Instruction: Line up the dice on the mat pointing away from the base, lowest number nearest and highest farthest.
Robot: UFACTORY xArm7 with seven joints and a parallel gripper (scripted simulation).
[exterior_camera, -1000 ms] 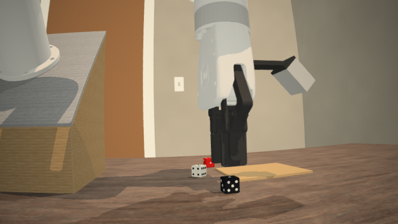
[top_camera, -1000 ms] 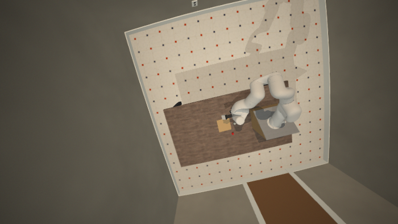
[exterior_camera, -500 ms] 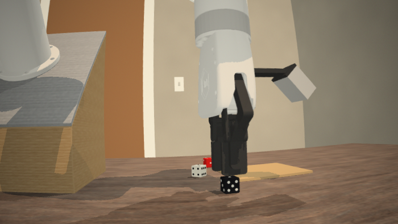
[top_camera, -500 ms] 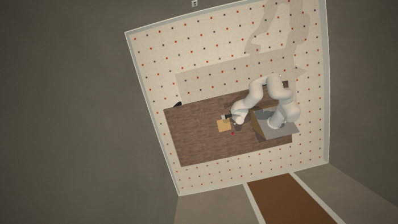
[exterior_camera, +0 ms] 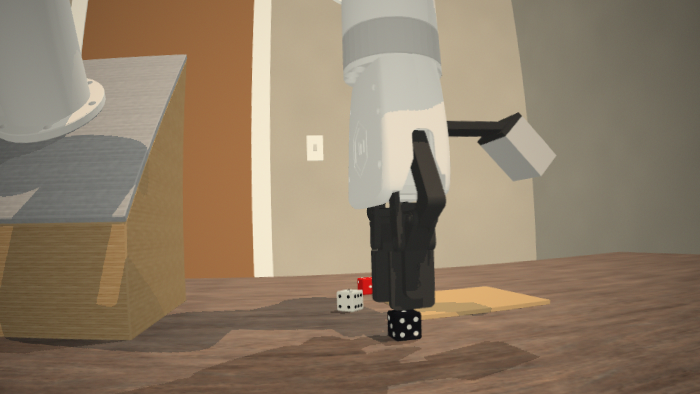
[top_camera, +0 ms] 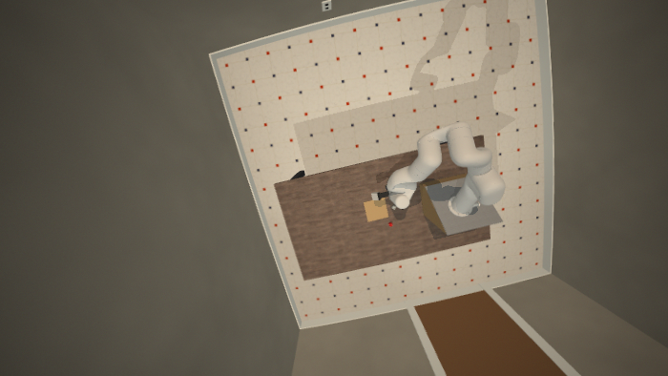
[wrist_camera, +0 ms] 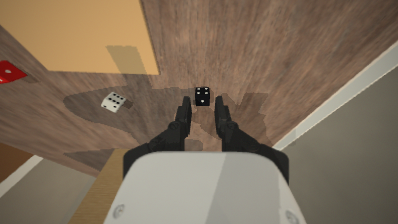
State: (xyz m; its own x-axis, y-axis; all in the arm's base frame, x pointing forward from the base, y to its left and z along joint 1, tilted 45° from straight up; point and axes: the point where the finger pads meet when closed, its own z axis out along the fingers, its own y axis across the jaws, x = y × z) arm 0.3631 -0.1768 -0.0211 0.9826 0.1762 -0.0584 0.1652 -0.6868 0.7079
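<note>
A black die [exterior_camera: 404, 324] [wrist_camera: 202, 95] lies on the wooden table, off the tan mat [exterior_camera: 500, 299] [wrist_camera: 75, 35] [top_camera: 374, 212], near its edge. My gripper [exterior_camera: 405, 302] [wrist_camera: 202, 104] hangs straight over the black die with its fingertips just above the die's top; the fingers stand partly open with nothing between them. A white die [exterior_camera: 349, 300] [wrist_camera: 113, 102] lies on the table a little way off, beside the mat. A red die [exterior_camera: 365, 285] [wrist_camera: 10, 72] [top_camera: 390, 223] lies farther on, also off the mat. The arm hides the black die in the overhead view.
The arm's base stands on a wooden pedestal [exterior_camera: 75, 200] [top_camera: 469, 217] on the table, close to the dice. The table's edge [wrist_camera: 325, 105] runs to the right of the black die in the wrist view.
</note>
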